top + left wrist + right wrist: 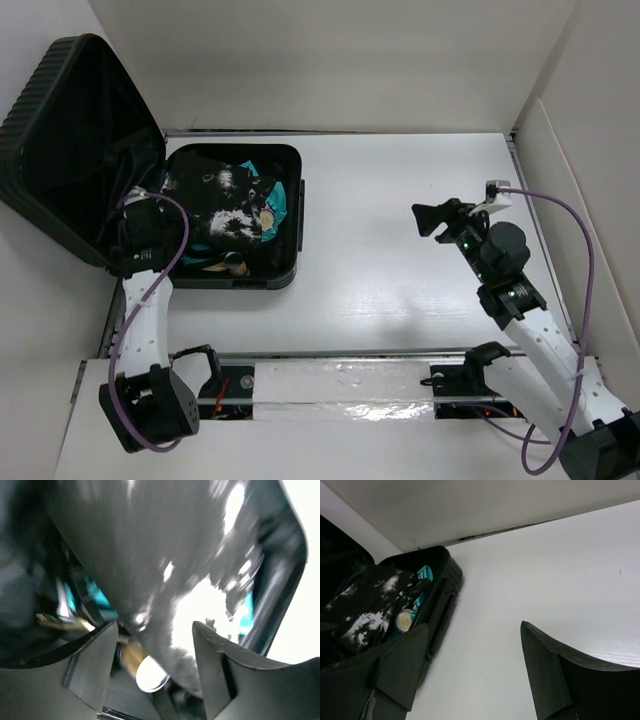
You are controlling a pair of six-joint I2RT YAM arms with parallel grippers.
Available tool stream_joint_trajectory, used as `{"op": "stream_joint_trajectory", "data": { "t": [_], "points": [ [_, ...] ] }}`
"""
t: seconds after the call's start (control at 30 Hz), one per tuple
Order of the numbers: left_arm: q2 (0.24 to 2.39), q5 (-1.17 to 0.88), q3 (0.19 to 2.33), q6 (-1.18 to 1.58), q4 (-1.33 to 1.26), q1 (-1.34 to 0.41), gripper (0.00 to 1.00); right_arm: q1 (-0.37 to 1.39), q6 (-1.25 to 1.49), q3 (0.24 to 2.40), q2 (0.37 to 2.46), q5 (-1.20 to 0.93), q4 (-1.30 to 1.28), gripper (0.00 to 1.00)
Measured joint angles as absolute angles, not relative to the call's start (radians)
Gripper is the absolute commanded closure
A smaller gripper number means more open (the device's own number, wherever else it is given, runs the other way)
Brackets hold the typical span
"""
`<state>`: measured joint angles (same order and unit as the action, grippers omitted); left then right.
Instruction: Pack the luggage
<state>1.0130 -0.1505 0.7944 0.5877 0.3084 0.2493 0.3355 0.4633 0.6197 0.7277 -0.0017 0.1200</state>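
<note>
- Top view: a small black ribbed hard-shell suitcase [250,280] lies open at the far left of the white tabletop [400,270]. The left fingers [148,210] are over its left edge, and the right fingers [430,218] are well apart from it.
- Left wrist view: blurred. The left fingers are spread wide and empty above a black-and-white patterned cloth [150,555].
- Right wrist view: the right fingers gape wide and hold nothing.

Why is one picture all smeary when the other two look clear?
Left wrist view: the black-and-white cloth in the luggage is streaked with blur, with a washed-out white patch; only the left gripper looks crisp. Right wrist view: sharp, even light on the table. Top view: sharp, soft shadow under the right arm.
</note>
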Motion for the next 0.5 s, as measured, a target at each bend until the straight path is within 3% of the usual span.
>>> {"op": "stream_joint_trajectory", "data": {
  "t": [0.07,0.1,0.17,0.2,0.3,0.37,0.4,0.43,0.5],
  "points": [
    [0.971,-0.076,0.866,0.583,0.339,0.249,0.47,0.335,0.459,0.62,0.746,-0.019,0.119,0.41],
    [0.953,-0.047,0.895,0.581,0.346,0.249,0.51,0.336,0.453,0.62,0.754,-0.027,0.118,0.71],
    [0.896,0.056,0.999,0.575,0.361,0.249,0.53,0.335,0.451,0.62,0.763,-0.045,0.116,0.9],
    [0.871,0.105,1.045,0.573,0.363,0.249,0.53,0.336,0.443,0.62,0.765,-0.054,0.117,0.95],
    [0.819,0.271,1.152,0.569,0.371,0.249,0.58,0.336,0.44,0.623,0.765,-0.076,0.119,0.97],
    [0.794,0.405,1.19,0.569,0.387,0.249,0.57,0.336,0.44,0.625,0.766,-0.091,0.118,0.92],
    [0.786,0.475,1.198,0.57,0.395,0.249,0.53,0.336,0.439,0.626,0.766,-0.097,0.12,0.87],
    [0.783,0.544,1.201,0.57,0.406,0.249,0.46,0.336,0.436,0.627,0.766,-0.106,0.119,0.76],
    [0.791,0.66,1.201,0.572,0.443,0.249,0.4,0.336,0.434,0.627,0.767,-0.124,0.12,0.67]
  ]
}}
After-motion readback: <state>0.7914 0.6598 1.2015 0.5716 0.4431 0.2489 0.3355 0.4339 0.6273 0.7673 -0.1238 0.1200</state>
